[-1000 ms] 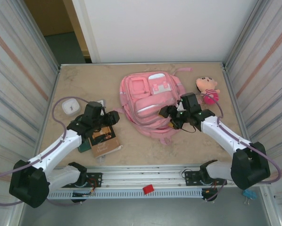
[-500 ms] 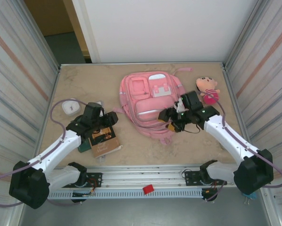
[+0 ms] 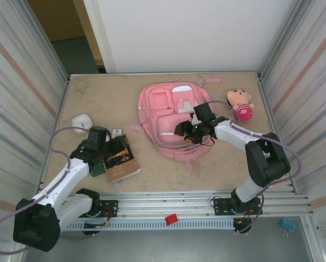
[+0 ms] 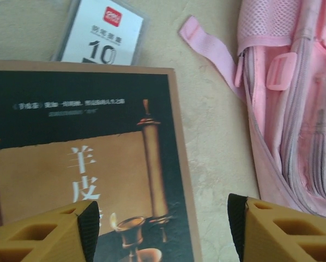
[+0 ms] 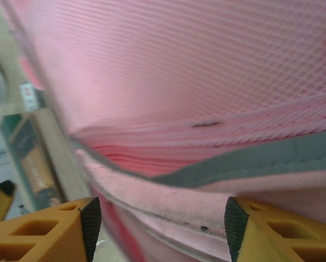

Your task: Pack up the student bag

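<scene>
The student bag (image 3: 171, 106), a large pink backpack, lies flat in the middle of the table. My right gripper (image 3: 183, 132) hovers over its lower front, jaws open. In the right wrist view the right gripper (image 5: 158, 229) straddles a grey-trimmed fold of the bag's pink mesh fabric (image 5: 206, 65) without pinching it. My left gripper (image 3: 118, 146) is open above a dark-covered book (image 3: 122, 164) left of the bag. In the left wrist view the left gripper (image 4: 163, 229) has one finger over the book (image 4: 81, 158) and the other over bare table, beside the bag (image 4: 294, 120).
A small doll in a pink dress (image 3: 240, 103) lies right of the bag. A white box (image 3: 81, 121) and a white card (image 4: 106, 35) sit near the book, and a green item (image 3: 97, 170) pokes out under it. Metal walls flank the table.
My right gripper has swung left and further onto the bag's front, its jaws narrowing a little. My left gripper has drawn back toward the near left, lower over the book.
</scene>
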`<state>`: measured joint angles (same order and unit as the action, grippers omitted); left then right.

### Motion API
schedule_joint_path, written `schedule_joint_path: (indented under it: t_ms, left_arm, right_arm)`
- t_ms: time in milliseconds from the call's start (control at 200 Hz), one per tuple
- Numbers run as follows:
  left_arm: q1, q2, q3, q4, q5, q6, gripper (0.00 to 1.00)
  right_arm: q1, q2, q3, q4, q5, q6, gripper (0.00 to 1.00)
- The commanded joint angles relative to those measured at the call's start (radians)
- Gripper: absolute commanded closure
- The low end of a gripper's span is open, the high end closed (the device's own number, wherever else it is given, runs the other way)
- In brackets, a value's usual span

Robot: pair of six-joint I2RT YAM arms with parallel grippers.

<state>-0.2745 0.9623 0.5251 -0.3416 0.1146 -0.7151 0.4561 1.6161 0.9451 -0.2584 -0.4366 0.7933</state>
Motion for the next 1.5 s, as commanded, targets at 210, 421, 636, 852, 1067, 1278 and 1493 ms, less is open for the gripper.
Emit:
schedule_joint_path:
  t_ms: [210, 421, 636, 852, 1067, 1278, 1493]
  left_arm:
    - [0.104, -0.045, -0.001, -0.082, 0.058, 0.0, 0.34]
    - [0.145, -0.088, -0.019, -0.105, 0.053, -0.01, 0.35]
    - [0.156, -0.117, -0.017, -0.154, 0.031, -0.004, 0.38]
    - [0.159, -0.12, -0.018, -0.194, 0.035, -0.036, 0.38]
    - [0.16, -0.161, -0.028, -0.297, -0.005, -0.127, 0.4]
    - [0.159, -0.187, -0.047, -0.364, 0.015, -0.182, 0.41]
    - [0.159, -0.205, -0.107, -0.351, 0.043, -0.227, 0.4]
  right_arm:
    - [0.166, -0.091, 0.215, -0.175, 0.162, -0.176, 0.35]
    - [0.338, 0.05, 0.323, -0.181, 0.132, -0.12, 0.36]
    - [0.439, 0.241, 0.42, -0.201, 0.068, -0.148, 0.35]
    - [0.498, 0.367, 0.498, -0.202, -0.001, -0.169, 0.35]
    - [0.505, 0.42, 0.501, -0.157, -0.055, -0.152, 0.37]
    - [0.523, 0.472, 0.508, -0.147, -0.085, -0.151, 0.42]
    - [0.513, 0.511, 0.495, -0.163, -0.021, -0.136, 0.63]
